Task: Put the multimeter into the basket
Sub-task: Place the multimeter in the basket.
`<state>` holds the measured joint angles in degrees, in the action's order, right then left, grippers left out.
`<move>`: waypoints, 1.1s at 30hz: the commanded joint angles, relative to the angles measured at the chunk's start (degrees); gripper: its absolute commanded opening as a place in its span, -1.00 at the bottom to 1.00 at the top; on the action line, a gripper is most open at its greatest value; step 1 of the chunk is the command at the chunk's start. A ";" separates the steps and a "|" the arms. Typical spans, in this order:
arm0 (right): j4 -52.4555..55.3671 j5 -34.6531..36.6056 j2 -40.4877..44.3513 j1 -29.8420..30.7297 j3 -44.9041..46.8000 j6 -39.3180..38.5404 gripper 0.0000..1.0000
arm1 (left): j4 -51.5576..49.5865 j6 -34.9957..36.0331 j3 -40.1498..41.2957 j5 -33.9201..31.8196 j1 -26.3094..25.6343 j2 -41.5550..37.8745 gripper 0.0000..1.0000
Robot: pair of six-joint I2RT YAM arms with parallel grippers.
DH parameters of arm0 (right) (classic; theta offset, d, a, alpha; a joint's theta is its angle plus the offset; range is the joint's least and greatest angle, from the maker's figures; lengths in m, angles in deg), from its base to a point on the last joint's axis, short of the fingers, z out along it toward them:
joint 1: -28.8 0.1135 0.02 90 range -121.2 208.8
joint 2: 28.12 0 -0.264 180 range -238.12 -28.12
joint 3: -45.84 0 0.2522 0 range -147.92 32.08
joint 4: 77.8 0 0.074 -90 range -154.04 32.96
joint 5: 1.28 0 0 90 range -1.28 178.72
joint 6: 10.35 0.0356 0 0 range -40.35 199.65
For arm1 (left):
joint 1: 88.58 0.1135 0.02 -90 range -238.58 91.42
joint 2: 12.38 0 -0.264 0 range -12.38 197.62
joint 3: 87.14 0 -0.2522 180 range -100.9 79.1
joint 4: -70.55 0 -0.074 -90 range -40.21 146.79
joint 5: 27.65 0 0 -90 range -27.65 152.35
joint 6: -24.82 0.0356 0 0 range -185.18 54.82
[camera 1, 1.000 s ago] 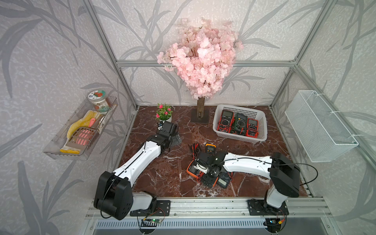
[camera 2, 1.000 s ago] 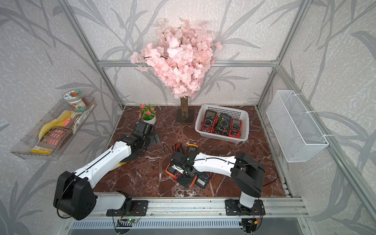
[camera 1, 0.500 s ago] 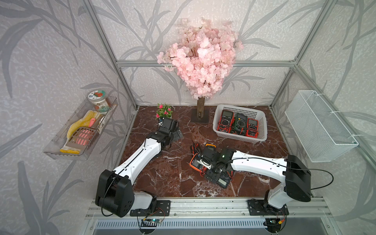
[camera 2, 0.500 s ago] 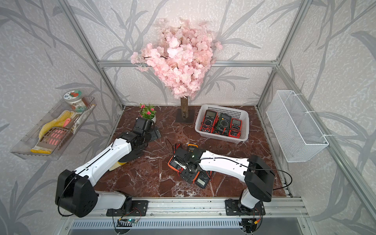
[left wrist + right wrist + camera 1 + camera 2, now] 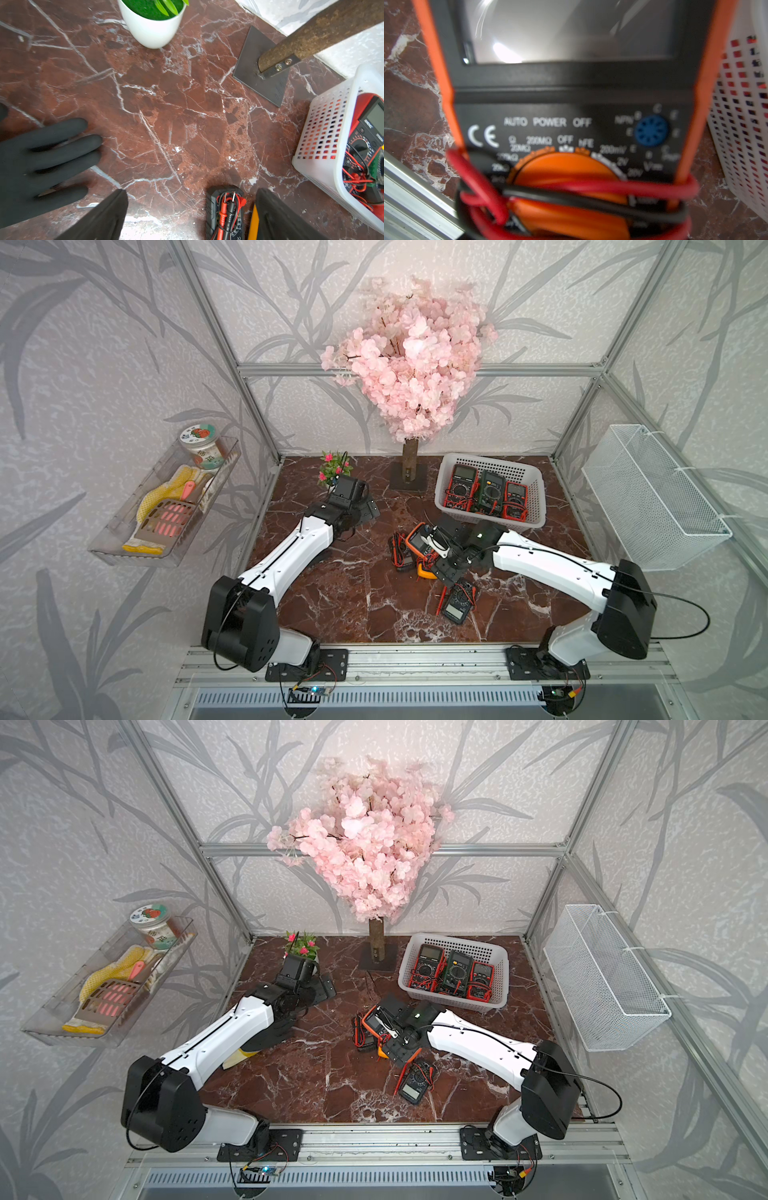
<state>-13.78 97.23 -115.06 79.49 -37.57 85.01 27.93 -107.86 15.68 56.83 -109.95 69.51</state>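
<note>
Presently the orange multimeter (image 5: 419,536) sits in the right claw (image 5: 438,545), whose jaws are closed partway onto its sides. The right wrist view shows it close up, with red and black leads (image 5: 591,185) wound across its dial. It is held tilted near the middle of the surface (image 5: 332,605), just short of the basket (image 5: 490,523) and not touching it. Whether it is clear of the surface I cannot tell.

The basket stands at the far right of the surface. Three multimeters lie side by side in it: a red-cased multimeter (image 5: 461,485), a dark green multimeter (image 5: 491,489) and a smaller red multimeter (image 5: 515,499), with leads tangled over their lower ends.

Just beside the held one lies a black multimeter (image 5: 400,552) with its leads bundled on top. A dark multimeter with a grey display (image 5: 457,608) lies nearer the front edge, its leads loose around it.

The left claw (image 5: 362,511) is spread wide with nothing between its fingers. It hovers over the far left of the surface near a small potted plant (image 5: 332,468). The left wrist view shows a black glove (image 5: 41,162) lying flat there.

A pink blossom tree (image 5: 411,364) stands at the back. On the left wall, a clear tray (image 5: 124,556) holds a lidded jar (image 5: 201,445), a yellow glove (image 5: 166,493) and a brown slotted scoop (image 5: 170,518). A white wire-mesh bin (image 5: 656,497) hangs on the right wall.
</note>
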 commanded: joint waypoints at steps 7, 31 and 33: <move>0.90 3.08 3.39 -6.70 -3.50 5.36 -0.10 | 1.87 -0.92 -4.46 1.39 -5.15 4.85 1.00; -2.84 4.04 -2.39 -34.08 -12.24 18.81 -0.09 | 2.15 0.29 -10.16 1.02 -12.35 11.57 1.00; -3.60 4.21 -3.42 -35.74 -12.61 19.05 -0.08 | 1.88 0.66 -10.87 1.21 -12.40 11.97 1.00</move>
<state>-14.35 99.55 -117.98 45.16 -47.80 102.56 30.51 -108.27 6.78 58.19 -121.92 80.61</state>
